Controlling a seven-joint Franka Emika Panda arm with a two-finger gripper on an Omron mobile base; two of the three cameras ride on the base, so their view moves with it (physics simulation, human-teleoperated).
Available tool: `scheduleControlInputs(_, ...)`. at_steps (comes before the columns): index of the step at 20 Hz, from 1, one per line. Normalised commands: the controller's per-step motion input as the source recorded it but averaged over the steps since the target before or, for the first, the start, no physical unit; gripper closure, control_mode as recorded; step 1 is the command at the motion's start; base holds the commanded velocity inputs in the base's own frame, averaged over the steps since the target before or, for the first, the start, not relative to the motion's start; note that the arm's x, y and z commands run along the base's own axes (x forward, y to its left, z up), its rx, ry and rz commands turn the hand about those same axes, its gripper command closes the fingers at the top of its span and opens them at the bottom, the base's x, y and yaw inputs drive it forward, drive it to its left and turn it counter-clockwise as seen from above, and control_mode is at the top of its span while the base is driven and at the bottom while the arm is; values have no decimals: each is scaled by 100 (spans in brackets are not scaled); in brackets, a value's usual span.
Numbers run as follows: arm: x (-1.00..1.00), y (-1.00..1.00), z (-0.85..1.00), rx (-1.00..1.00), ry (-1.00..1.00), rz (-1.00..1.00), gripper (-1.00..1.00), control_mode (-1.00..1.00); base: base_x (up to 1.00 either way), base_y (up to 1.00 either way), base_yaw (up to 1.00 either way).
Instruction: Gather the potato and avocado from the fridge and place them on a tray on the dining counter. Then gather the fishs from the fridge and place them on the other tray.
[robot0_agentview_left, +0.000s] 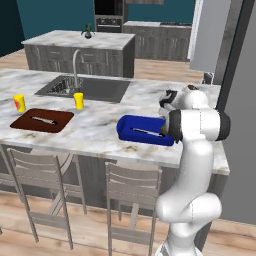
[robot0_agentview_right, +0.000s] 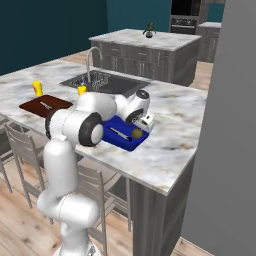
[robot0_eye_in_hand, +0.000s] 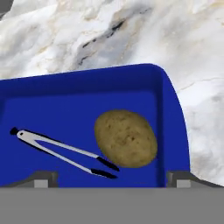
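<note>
A brown, speckled potato (robot0_eye_in_hand: 126, 138) lies in the right part of the bright blue tray (robot0_eye_in_hand: 87, 83) on the marbled dining counter (robot0_agentview_right: 175, 125). Beside it in the tray lie thin grey tongs (robot0_eye_in_hand: 61, 148). My gripper (robot0_eye_in_hand: 111, 180) hovers just above the tray's near edge, open, with nothing between its fingers. From the right base view the gripper (robot0_agentview_right: 145, 120) hangs over the potato (robot0_agentview_right: 136, 134) and the tray (robot0_agentview_right: 125, 145). The other tray (robot0_agentview_left: 25, 124), dark reddish-brown, sits further left with a thin grey thing on it. Avocado and fishs are out of view.
An inset sink (robot0_agentview_left: 100, 89) with a faucet (robot0_agentview_left: 75, 62) lies behind the trays. Two yellow cups (robot0_agentview_left: 19, 102) (robot0_agentview_left: 78, 100) stand near the brown tray. Grey stools (robot0_agentview_left: 131, 192) line the counter's front. A tall grey wall-like panel (robot0_agentview_right: 230, 125) rises on the right.
</note>
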Motion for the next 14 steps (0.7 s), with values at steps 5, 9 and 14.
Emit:
scheduleControlInputs(5,-59,47,23,-2,-8,-7,-100,-100,0,0,0)
scheduleControlInputs(9,-48,54,51,-8,7,0,-100,-100,0,0,0)
scheduleControlInputs(14,-66,19,77,-1,25,0,-100,-100,0,0,0)
